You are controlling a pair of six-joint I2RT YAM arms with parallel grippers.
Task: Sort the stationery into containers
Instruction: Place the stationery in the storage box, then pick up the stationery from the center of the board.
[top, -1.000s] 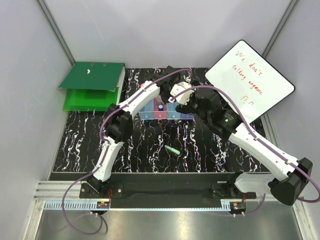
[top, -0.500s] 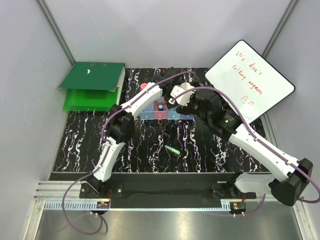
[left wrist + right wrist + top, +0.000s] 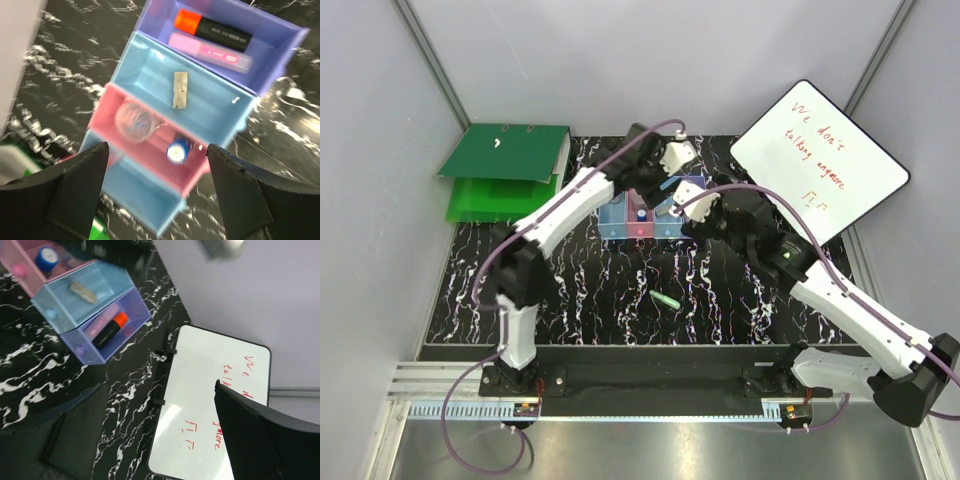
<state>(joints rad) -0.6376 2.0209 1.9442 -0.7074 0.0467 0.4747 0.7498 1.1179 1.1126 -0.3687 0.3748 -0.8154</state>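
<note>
— Stationery (image 3: 180, 89): where is it, left to right?

— Mostly in the containers (image 3: 620, 228), a row of four translucent plastic bins on the black, white-veined table (image 3: 480, 290). In the pink bin (image 3: 192, 172) a clear round piece (image 3: 136, 120) lies flat, and a blue-capped tube (image 3: 177, 151) stands on end, cap up. In the blue bin (image 3: 215, 100) next to it, a flat beige piece (image 3: 180, 89) lies with its long axis across the bin.

— And the purple one?

— The purple bin (image 3: 270, 30) holds two markers side by side, long axes along the bin: a black marker (image 3: 220, 34) with an orange cap, and a pink marker (image 3: 210, 50). A green piece (image 3: 666, 300) lies loose on the table nearer my bases, slanting from far-left to near-right.

— Your grippers?

— My left gripper (image 3: 156, 150) hangs over the bins, fingers spread wide, nothing between them. My right gripper (image 3: 159, 390) is near the purple end, also wide and empty, with the glossy whiteboard (image 3: 215, 405) to its right.
</note>
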